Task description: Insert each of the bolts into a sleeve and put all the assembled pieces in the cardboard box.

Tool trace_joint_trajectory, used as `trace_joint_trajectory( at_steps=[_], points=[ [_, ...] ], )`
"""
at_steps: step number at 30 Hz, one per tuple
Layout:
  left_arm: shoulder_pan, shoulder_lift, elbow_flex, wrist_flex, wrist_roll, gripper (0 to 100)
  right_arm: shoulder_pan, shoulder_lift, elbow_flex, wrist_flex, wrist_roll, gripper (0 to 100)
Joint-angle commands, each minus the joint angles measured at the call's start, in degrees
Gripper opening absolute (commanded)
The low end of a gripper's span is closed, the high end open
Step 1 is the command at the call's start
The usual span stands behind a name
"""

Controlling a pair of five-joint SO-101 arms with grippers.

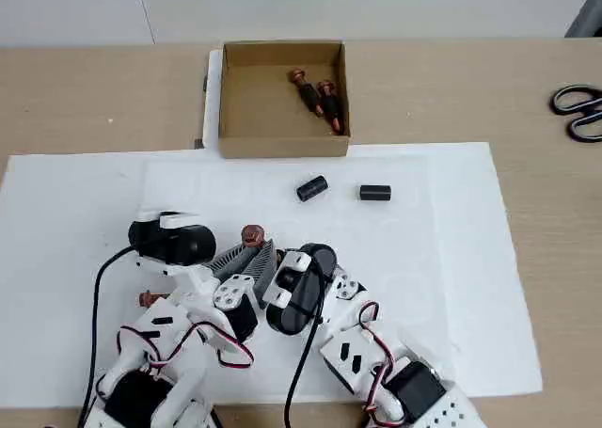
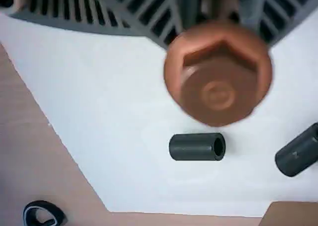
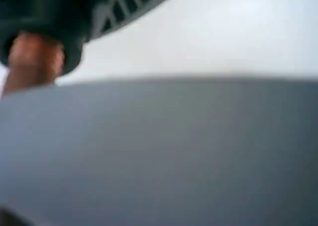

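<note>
My left gripper [image 1: 252, 251] is shut on a copper bolt [image 1: 252, 234] low on the white paper; its hexagonal head [image 2: 218, 79] looms close in the left wrist view, between grey ribbed fingers [image 2: 124, 12]. My right gripper [image 1: 280, 270] sits right beside it, and the same bolt [image 3: 32, 62] appears close up in the right wrist view. Two black sleeves [image 1: 312, 188] [image 1: 374, 193] lie loose on the paper ahead, also seen as sleeves [image 2: 197, 146] [image 2: 298, 156]. Another bolt [image 1: 148, 299] lies by the left arm. The cardboard box [image 1: 240, 99] holds two assembled pieces [image 1: 315, 94].
A white paper sheet [image 1: 451, 259] covers the wooden table. Scissors [image 1: 578, 111] lie at the far right edge, and the scissors [image 2: 42, 213] show in the left wrist view. Both arm bases and cables crowd the near edge.
</note>
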Motion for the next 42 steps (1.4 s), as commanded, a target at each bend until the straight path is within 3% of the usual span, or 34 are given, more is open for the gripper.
trace_joint_trajectory(
  at_steps=[1, 8, 19, 28, 35, 42],
  points=[
    [0.00, -0.44, -0.22, 0.44, -0.62, 1, 0.48, -0.57, -5.01, -2.68, 2.37, 0.4],
    [5.54, -0.35, -0.13, 4.92, -1.49, 1, 0.66, -0.57, -5.71, -6.37, 4.84, 0.4],
    [5.80, -0.44, 4.35, 5.36, -7.12, 1, 0.48, -0.57, -7.47, -6.46, 5.01, 0.4],
    [5.54, -0.44, 4.79, 5.10, -7.12, 1, 0.57, -0.57, -8.00, -6.20, 5.01, 0.4],
    [5.45, -0.44, 4.62, 5.27, -7.12, 18, 0.57, -0.57, -7.74, -6.02, 5.01, 0.4],
    [5.45, -0.44, 2.42, 5.36, -7.12, 19, 0.66, -0.57, -7.65, -5.93, 5.01, 0.4]
  ],
)
